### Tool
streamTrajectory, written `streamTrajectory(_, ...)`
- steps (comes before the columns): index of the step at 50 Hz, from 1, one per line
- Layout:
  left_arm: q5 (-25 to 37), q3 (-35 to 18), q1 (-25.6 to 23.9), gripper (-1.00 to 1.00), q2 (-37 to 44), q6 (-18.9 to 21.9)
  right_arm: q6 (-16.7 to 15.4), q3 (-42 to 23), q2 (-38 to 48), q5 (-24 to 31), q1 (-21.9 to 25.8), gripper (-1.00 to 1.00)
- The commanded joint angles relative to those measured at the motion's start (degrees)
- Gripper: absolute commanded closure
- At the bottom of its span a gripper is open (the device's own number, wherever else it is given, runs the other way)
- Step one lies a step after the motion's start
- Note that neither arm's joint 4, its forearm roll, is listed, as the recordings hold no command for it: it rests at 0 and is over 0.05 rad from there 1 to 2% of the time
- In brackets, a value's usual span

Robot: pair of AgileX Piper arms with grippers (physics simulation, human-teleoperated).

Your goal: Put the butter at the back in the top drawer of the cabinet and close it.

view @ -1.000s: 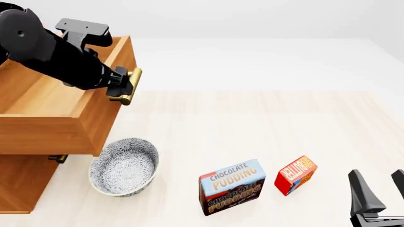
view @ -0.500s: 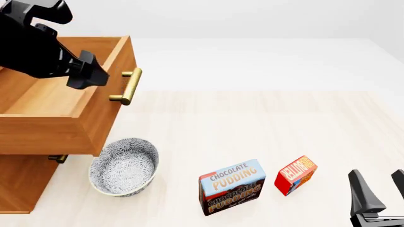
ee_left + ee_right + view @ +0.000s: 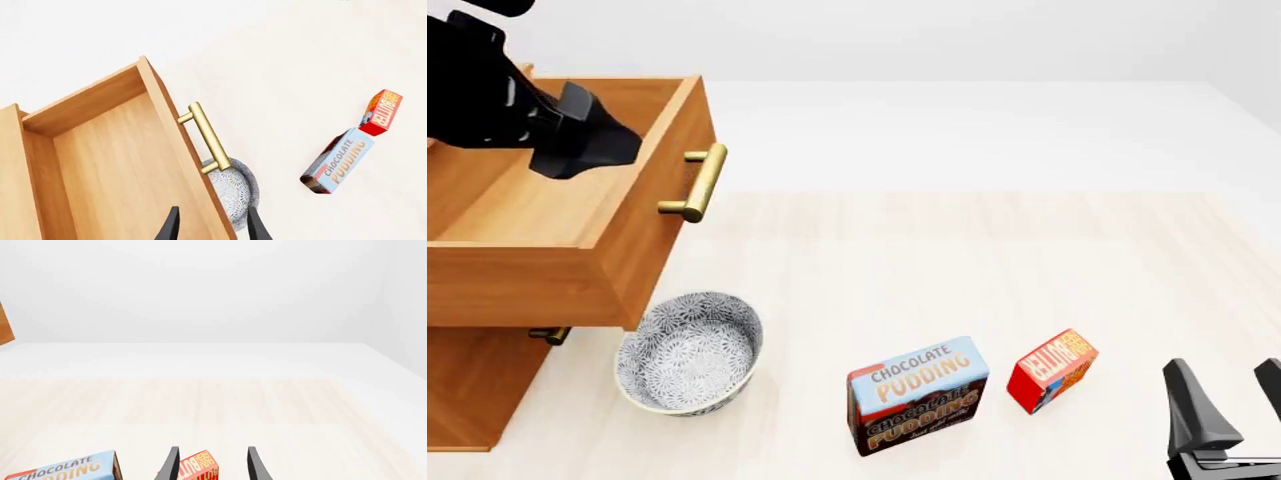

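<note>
The butter (image 3: pixel 1052 370) is a small red and orange box standing on the table, just right of the pudding box; it also shows in the left wrist view (image 3: pixel 381 113) and the right wrist view (image 3: pixel 199 469). The cabinet (image 3: pixel 467 390) stands at the left with its top drawer (image 3: pixel 547 215) pulled out and nothing inside, its brass handle (image 3: pixel 698 183) free. My left gripper (image 3: pixel 598 148) hovers open above the drawer's inside (image 3: pixel 120 170), clear of the handle (image 3: pixel 208 138). My right gripper (image 3: pixel 1234 400) is open near the front right corner, just right of the butter.
A patterned grey bowl (image 3: pixel 687 352) sits on the table under the open drawer's front. The blue and brown Chocolate Pudding box (image 3: pixel 917 395) stands left of the butter. A lower drawer's handle (image 3: pixel 550 336) peeks out below the top drawer.
My left gripper has let go of the brass handle and drawn up and back to the left over the open drawer. The drawer, boxes and right arm have not moved.
</note>
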Motion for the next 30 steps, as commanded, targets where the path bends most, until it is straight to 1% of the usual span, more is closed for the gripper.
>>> streamTrajectory(1, 0.13, -2.03, -2.39, -1.0, 0.61, 1.42, 0.0, 0.0, 0.0, 0.0, 0.0, -1.0)
streamTrajectory(16, 0.13, -5.82, -5.84, -1.0, 4.29, 2.46, 0.0, 0.0, 0.0, 0.0, 0.0, -1.0)
streamTrajectory(30, 0.12, -11.99, -10.17, -1.0, 11.21, 3.43, 0.0, 0.0, 0.0, 0.0, 0.0, -1.0)
